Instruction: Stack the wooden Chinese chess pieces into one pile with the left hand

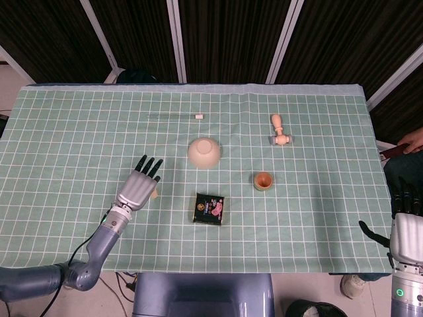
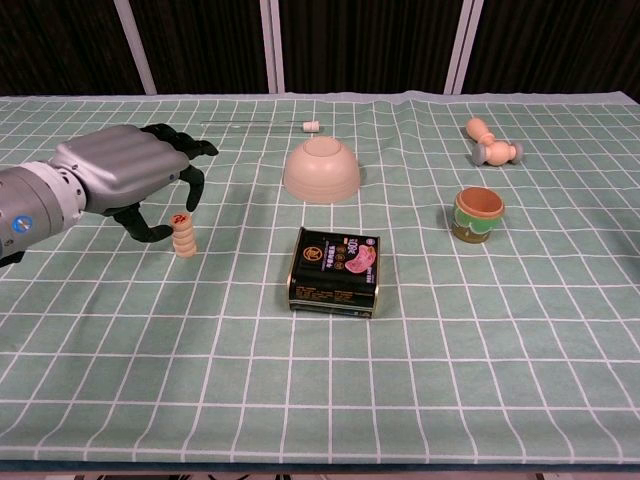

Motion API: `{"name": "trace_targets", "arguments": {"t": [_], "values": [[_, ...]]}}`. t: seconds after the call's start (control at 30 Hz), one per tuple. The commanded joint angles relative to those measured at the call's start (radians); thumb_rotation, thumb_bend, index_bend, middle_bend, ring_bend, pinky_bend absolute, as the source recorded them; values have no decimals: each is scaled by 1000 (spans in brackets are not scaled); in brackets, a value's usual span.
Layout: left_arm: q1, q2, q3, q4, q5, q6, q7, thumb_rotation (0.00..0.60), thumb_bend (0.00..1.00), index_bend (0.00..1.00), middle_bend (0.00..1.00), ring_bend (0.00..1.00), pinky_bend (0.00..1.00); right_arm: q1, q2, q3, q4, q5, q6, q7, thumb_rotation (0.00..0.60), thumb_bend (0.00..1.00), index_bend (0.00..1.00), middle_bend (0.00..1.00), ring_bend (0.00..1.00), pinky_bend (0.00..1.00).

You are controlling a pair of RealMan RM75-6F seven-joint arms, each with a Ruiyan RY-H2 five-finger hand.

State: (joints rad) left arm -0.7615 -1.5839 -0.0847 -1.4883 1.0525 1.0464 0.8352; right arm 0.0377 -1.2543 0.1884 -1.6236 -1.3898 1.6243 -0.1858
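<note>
Evidently the pile of chess pieces (image 2: 183, 234) stood complete at about nine o'clock from the dark tin (image 2: 335, 271), leaning a little; the left hand (image 2: 128, 177) hovered just beside and above it, fingers (image 2: 187, 190) curled loosely around the top piece without clearly gripping, so I judged it empty and part-spread; the step in hand looked like letting go; doing it well meant lifting the fingers straight up and away toward nine o'clock, never brushing the column; the right hand (image 1: 408, 228) hung off the table's edge at four o'clock, fingers apart, holding nothing.
</note>
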Motion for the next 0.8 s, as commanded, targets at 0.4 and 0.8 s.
{"name": "trace_targets", "arguments": {"t": [0.4, 0.8], "values": [[130, 195, 20, -211, 146, 219, -148, 600, 304, 241, 4, 0, 0, 1, -1, -2, 5, -15, 8, 8, 600, 233, 126, 13, 0, 0], [413, 448, 149, -280, 364, 524, -476, 600, 283, 94, 0, 0, 0, 23, 55, -80, 6, -129, -61, 57, 600, 233, 119, 13, 0, 0]]}}
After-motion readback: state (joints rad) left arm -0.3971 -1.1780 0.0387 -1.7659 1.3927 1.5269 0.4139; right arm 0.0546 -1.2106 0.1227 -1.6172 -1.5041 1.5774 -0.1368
